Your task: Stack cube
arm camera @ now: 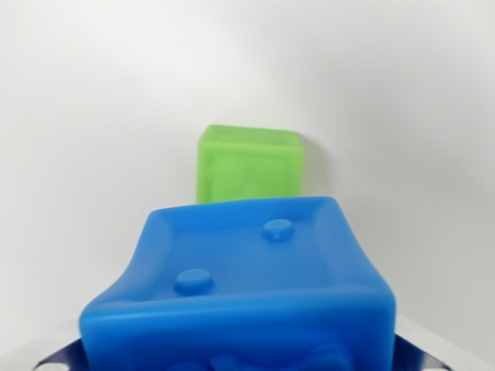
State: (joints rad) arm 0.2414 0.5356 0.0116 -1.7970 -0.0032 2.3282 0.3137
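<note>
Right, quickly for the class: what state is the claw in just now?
Claw: closed on the blue cube. The blue cube fills the near foreground, hiding the green cube's lower edge.

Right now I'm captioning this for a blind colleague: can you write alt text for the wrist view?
A blue cube with two raised studs on its upper face fills the lower half of the wrist view, close to the camera. Behind it, a smaller-looking green cube sits on a plain white surface. Metal parts show at the bottom corners.
</note>
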